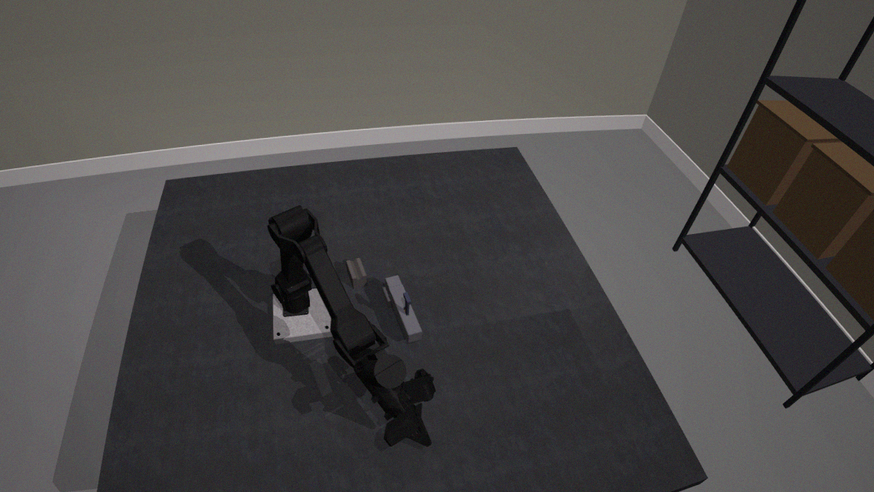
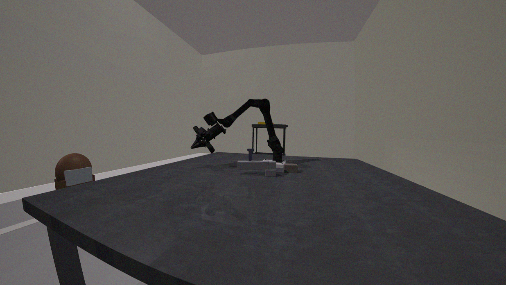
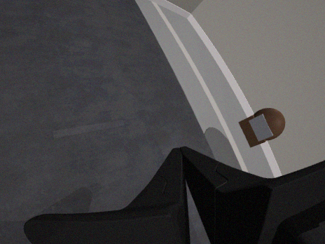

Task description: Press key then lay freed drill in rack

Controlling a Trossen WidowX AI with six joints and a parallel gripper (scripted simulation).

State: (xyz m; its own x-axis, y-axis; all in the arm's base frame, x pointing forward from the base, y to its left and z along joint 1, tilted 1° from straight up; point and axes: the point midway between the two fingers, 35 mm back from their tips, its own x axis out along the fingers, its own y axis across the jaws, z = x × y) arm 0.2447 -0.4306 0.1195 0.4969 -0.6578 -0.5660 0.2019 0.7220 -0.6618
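Note:
My gripper (image 1: pixel 429 442) (image 2: pixel 191 147) (image 3: pixel 179 154) is shut, its tips meeting with nothing between them. It hangs high, well away from the parts. The blue-grey drill (image 1: pixel 407 303) (image 2: pixel 250 154) stands upright in a long pale grey block (image 1: pixel 397 293) (image 2: pixel 251 165). A small pale piece (image 1: pixel 386 293) sits at the block's side near one end; I cannot tell whether it is the key. A small tan grooved block (image 1: pixel 356 273) (image 2: pixel 290 168), apparently the rack, lies beside the long block. The wrist view shows none of these parts.
The white base plate (image 1: pixel 301 328) of the arm lies near the parts on the dark table (image 1: pixel 488 379) (image 2: pixel 301 219) (image 3: pixel 87 87). Shelving (image 1: pixel 776 299) with brown boxes (image 1: pixel 822 195) stands off to the right. A brown round-topped object (image 2: pixel 73 164) (image 3: pixel 277 123) stands beyond the table edge.

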